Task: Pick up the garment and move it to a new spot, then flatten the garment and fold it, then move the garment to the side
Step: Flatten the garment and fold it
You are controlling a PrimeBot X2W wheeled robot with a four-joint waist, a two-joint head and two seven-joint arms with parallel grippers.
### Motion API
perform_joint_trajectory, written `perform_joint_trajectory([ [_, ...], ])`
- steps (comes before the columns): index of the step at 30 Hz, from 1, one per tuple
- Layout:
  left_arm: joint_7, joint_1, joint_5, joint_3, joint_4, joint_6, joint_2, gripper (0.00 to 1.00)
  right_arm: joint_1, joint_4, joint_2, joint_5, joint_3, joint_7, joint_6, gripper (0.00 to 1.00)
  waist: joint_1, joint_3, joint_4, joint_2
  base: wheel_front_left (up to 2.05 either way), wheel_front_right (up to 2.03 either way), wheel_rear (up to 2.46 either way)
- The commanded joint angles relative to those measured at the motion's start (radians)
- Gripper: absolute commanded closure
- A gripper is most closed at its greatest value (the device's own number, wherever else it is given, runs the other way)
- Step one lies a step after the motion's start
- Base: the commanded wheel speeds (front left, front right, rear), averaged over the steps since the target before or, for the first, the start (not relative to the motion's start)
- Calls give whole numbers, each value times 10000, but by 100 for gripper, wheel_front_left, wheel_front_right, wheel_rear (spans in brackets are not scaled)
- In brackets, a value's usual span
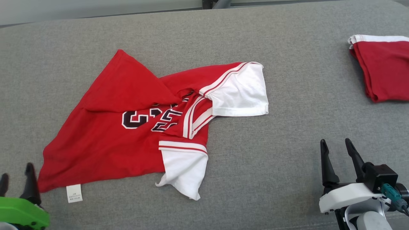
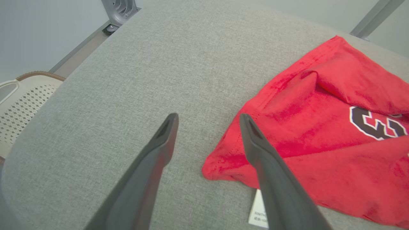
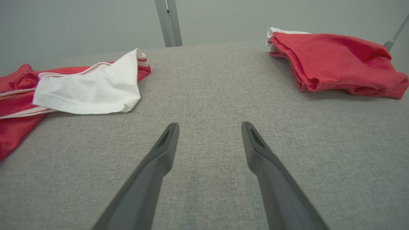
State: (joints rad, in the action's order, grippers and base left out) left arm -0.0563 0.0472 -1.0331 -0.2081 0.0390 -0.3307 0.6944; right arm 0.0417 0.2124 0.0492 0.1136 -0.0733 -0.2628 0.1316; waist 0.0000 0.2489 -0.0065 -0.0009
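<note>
The garment (image 1: 127, 127) is a red jersey with white sleeves and dark numerals, lying crumpled and partly folded over itself on the grey padded surface (image 1: 271, 150). A white label (image 1: 74, 193) sticks out at its near left corner. My left gripper (image 1: 16, 179) hovers open at the lower left, just left of that corner; in the left wrist view (image 2: 207, 119) its right finger (image 2: 271, 179) overlaps the red hem (image 2: 230, 159) and nothing sits between the fingers. My right gripper (image 1: 337, 145) stands open at the lower right above bare fabric (image 3: 209, 127), well clear of the white sleeve (image 3: 92, 89).
A second red garment (image 1: 383, 70), folded, lies at the far right edge (image 3: 335, 60). A pale perforated basket (image 2: 19, 105) stands beyond the surface's left edge. Metal frame posts (image 3: 167, 22) rise behind the back edge.
</note>
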Motion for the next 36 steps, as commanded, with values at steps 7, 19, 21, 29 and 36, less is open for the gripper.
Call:
perform_joint_trajectory([
  [7, 576, -555, 134, -1646, -3039, 584, -1026, 0, 73, -42, 26, 173, 66, -28, -19, 0, 0, 116, -337, 9, 0, 0, 0],
  [19, 1618, -2460, -114, -3210, -353, 1519, -2627, 0, 95, -193, 27, 363, 326, -28, -19, 0, 0, 246, -1098, 9, 0, 0, 0],
  [21, 1679, -2586, -28, -3270, -18, 1572, -2591, 0, 95, -210, 21, 389, 312, -28, -17, 0, 0, 238, -1256, 9, 0, 0, 0],
  [29, 1812, -2572, -235, -3504, 43, 2197, -2596, 100, 8, -154, 26, 448, 308, -28, -19, 0, 0, 76, -1685, 9, 0, 0, 0],
  [36, 2050, -3566, -138, -3784, -618, 2277, -3221, 100, 87, -150, 26, 590, 546, -28, -19, 0, 0, -35, -2270, 9, 0, 0, 0],
])
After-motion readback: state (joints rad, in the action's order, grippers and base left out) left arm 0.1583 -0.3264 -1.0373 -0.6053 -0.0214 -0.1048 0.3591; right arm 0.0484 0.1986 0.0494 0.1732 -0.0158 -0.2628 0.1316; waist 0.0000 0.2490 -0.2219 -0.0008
